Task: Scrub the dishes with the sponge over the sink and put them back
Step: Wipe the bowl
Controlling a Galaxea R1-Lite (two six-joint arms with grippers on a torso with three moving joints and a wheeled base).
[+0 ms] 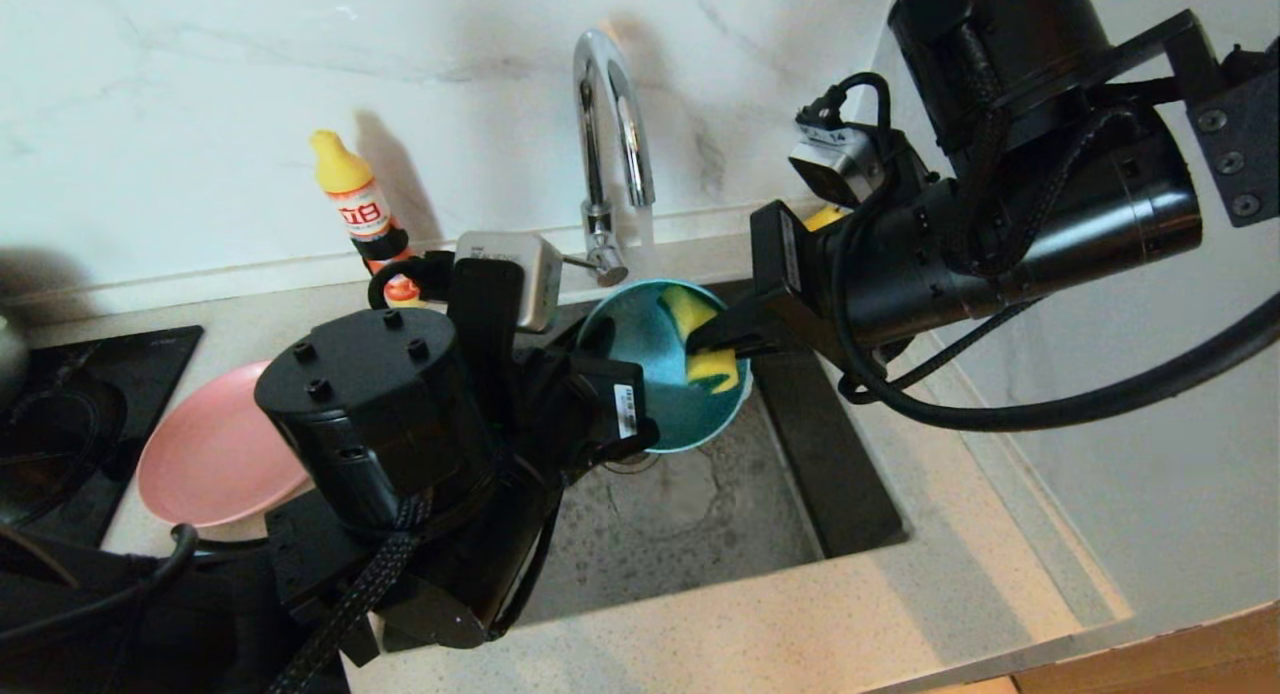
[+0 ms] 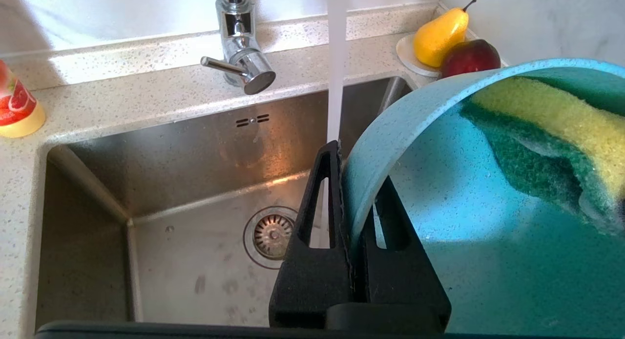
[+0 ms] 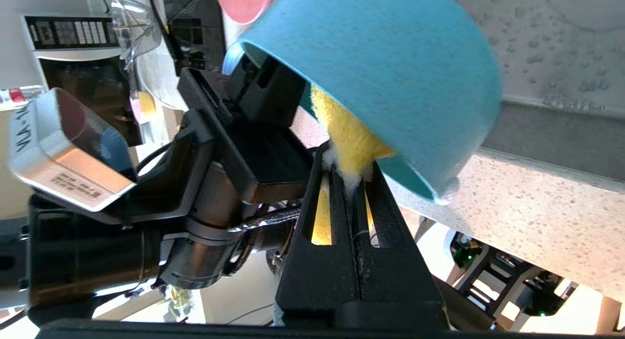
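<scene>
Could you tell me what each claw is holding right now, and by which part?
The left claw pinches the teal bowl by its rim wall; the right claw grips the yellow sponge by its middle, inside the bowl.

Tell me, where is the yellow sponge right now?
The sponge is inside the tilted teal bowl, pinched by the right gripper. The left gripper holds the bowl's rim over the sink, near the tap.

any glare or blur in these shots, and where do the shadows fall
Head view: the tap and the bottle cast soft shadows on the wall, and the pink plate is slightly soft. Left wrist view: a warm glare patch on the sink's back wall. Right wrist view: the background is blown out.
</scene>
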